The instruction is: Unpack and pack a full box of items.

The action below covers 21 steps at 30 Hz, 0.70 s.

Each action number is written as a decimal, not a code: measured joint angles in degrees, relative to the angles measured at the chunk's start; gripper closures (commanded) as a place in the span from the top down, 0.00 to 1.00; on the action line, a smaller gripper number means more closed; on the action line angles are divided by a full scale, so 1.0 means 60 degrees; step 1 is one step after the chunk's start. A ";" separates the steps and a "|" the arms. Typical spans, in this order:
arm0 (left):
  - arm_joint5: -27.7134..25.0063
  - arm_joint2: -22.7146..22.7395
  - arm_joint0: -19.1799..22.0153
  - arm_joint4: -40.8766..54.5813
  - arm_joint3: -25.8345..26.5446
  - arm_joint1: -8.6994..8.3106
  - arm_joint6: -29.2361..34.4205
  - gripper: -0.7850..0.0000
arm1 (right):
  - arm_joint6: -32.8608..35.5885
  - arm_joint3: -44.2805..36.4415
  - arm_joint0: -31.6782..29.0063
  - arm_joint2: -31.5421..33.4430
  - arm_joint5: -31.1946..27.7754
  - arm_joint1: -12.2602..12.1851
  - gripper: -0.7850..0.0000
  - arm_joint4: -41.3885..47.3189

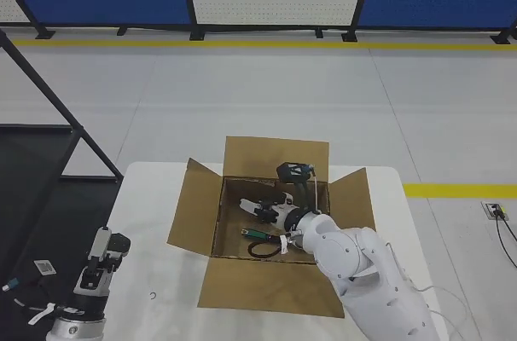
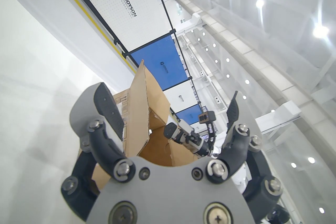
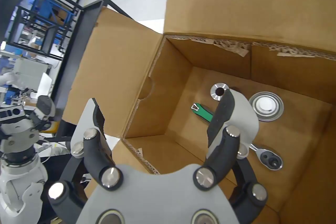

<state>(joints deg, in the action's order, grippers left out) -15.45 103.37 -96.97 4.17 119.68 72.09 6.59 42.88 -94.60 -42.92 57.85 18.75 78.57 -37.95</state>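
An open cardboard box (image 1: 241,290) stands mid-table with its flaps spread out. My right gripper (image 1: 252,207) is above the box mouth, open and holding nothing (image 3: 162,114). On the box floor (image 3: 302,120) below it lie a green-handled ratchet wrench (image 3: 204,112), a small silver ring (image 3: 219,91) and a round metal lid (image 3: 266,106). A black cable loop (image 1: 263,249) hangs from my right arm. My left gripper (image 1: 113,245) is by the table's left edge, tilted upward, open and empty (image 2: 170,109), well away from the box (image 2: 147,109).
A tiny ring (image 1: 153,296) lies on the white table (image 1: 156,222) left of the box's front flap. A black metal frame (image 1: 62,111) stands beyond the table's left side. Bare table surface lies left of the box.
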 measured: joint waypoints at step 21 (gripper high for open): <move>-0.0116 0.0037 0.0012 0.0162 -0.0078 -0.0021 0.0505 1.00 | 0.0543 0.0613 0.0167 -0.0147 -0.0294 -0.0064 1.00 -0.1049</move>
<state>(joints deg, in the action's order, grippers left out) -16.15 103.59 -96.89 5.15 119.21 71.97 9.62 46.14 -90.92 -41.91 56.97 16.98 78.19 -44.25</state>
